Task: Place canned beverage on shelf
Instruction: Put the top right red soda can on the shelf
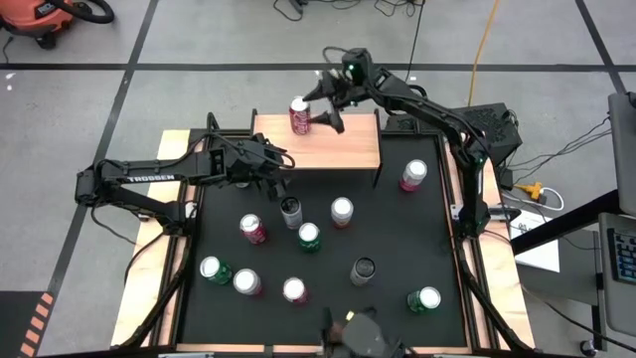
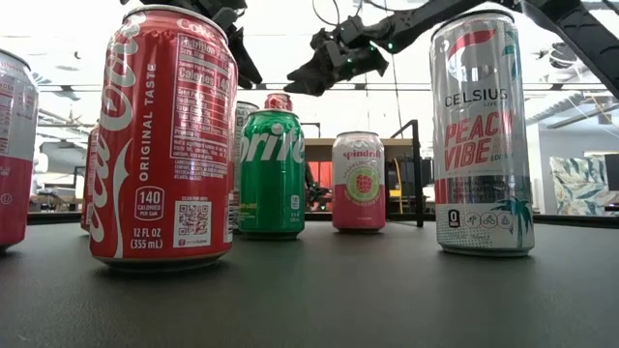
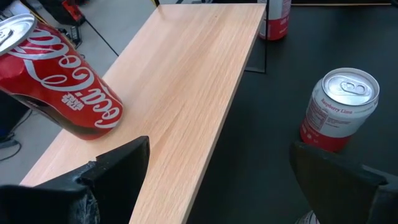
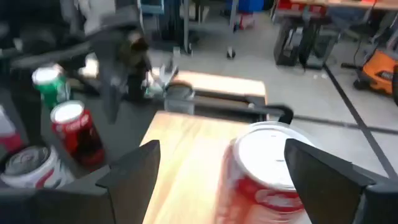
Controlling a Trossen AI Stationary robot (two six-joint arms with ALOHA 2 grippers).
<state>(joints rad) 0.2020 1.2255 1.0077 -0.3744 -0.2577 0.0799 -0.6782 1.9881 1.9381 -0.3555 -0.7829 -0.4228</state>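
Coke can (image 1: 300, 114) stands upright on the shelf (image 1: 338, 149), at its far left corner. Right gripper (image 1: 320, 107) sits at the can, fingers spread on either side of it, not clamped; the right wrist view shows a clear gap between the can top and the left finger. Left gripper (image 1: 281, 169) hangs at the shelf's near left edge, fingers apart, holding nothing. Remaining cans stand on the black mat (image 1: 397, 239) on the near side of the shelf, one raspberry lime can (image 3: 339, 109) just beside it.

Coca-Cola can (image 4: 264, 171) blurred, base cut off—Sprite can (image 2: 271, 174) hiding the cans behind
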